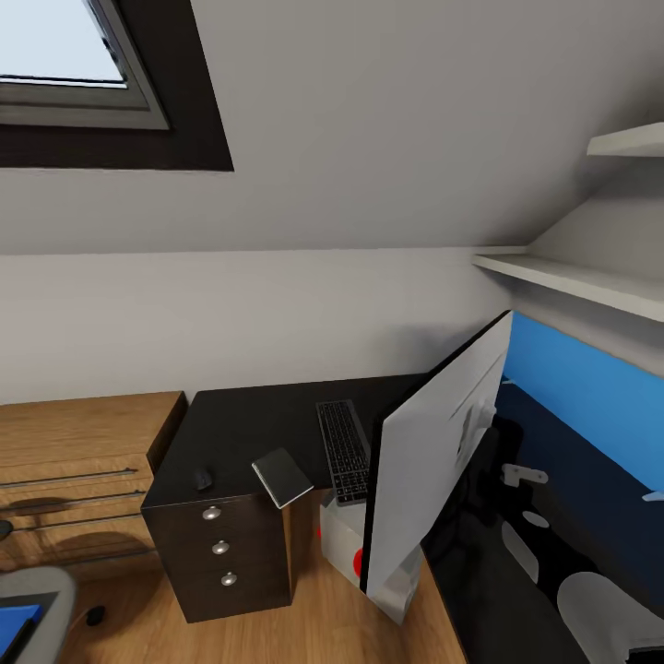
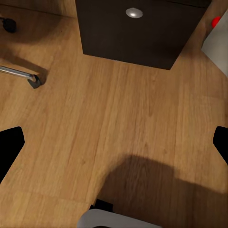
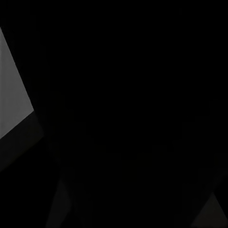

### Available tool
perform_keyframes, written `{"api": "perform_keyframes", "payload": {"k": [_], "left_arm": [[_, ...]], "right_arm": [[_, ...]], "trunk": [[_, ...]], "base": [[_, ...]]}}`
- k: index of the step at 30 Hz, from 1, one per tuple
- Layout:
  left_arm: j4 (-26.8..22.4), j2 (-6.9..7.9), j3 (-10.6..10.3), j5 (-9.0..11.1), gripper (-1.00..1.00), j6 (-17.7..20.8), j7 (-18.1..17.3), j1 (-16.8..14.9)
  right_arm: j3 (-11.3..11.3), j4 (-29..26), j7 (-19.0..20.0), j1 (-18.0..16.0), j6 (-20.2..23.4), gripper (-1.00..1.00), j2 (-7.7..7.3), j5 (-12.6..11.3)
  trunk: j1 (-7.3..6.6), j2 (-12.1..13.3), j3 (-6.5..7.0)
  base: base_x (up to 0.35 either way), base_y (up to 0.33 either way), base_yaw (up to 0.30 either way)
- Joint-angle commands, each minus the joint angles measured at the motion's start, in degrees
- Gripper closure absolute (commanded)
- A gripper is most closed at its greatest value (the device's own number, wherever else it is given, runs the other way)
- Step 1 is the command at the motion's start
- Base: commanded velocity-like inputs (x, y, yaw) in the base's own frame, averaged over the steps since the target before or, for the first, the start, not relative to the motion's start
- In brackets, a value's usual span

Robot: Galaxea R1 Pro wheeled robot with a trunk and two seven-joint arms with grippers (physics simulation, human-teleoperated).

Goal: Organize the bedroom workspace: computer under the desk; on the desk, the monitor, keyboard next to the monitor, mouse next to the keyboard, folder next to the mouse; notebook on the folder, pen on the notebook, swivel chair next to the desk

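While the monitor (image 1: 433, 452) is up off the desk (image 1: 249, 424), tilted and close in front of the head camera, it seems to be carried by the right arm, though I cannot tell how the right jaws stand: the right wrist view is almost all black. The panel looks wide, thin, stiff and fairly heavy, with a fragile screen, so I judge the rear mount or stand the safest hold. Its long axis slants from low near the floor up toward the shelves (image 1: 572, 277), pale back facing right. The keyboard (image 1: 343, 447) lies on the desk, long axis running away from the robot, the mouse (image 1: 203, 480) near the front edge. The left gripper (image 2: 114, 142) hangs over bare floor (image 2: 118, 109), fingers spread, holding nothing.
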Motion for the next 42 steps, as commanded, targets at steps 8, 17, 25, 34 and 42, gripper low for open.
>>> {"api": "perform_keyframes", "payload": {"k": [8, 17, 25, 34, 42], "left_arm": [[0.07, 0.0, 0.33, 0.3, -1.0, -0.08, -0.52, -0.05], [0.07, 0.0, 0.3, 0.33, -1.0, -0.08, -0.52, -0.05], [0.07, 0.0, 0.3, 0.33, -1.0, -0.09, -0.52, -0.05], [0.05, 0.0, 0.25, 0.26, -1.0, -0.14, -0.52, -0.05], [0.07, 0.0, 0.25, 0.25, -1.0, -0.14, -0.52, -0.05]], "right_arm": [[0.42, -0.14, -0.34, -0.09, -0.21, 1.0, -0.05, -0.15], [0.42, -0.14, -0.39, -0.09, -0.21, 1.0, -0.05, -0.15], [0.42, -0.14, -0.41, -0.09, -0.21, 1.0, -0.05, -0.15], [0.42, -0.14, -0.39, -0.09, -0.21, 1.0, -0.08, -0.15], [0.42, -0.14, -0.39, -0.09, -0.21, 1.0, -0.14, -0.15]], "trunk": [[0.02, -0.1, -0.09], [0.02, -0.1, -0.09], [0.02, -0.1, -0.09], [0.02, -0.1, -0.09], [0.02, -0.1, -0.09]], "base": [[-0.162, 0.0, 0.0], [-0.326, 0.0, 0.0], [-0.329, 0.057, 0.0], [-0.329, 0.015, 0.0], [-0.329, -0.041, 0.0]]}}
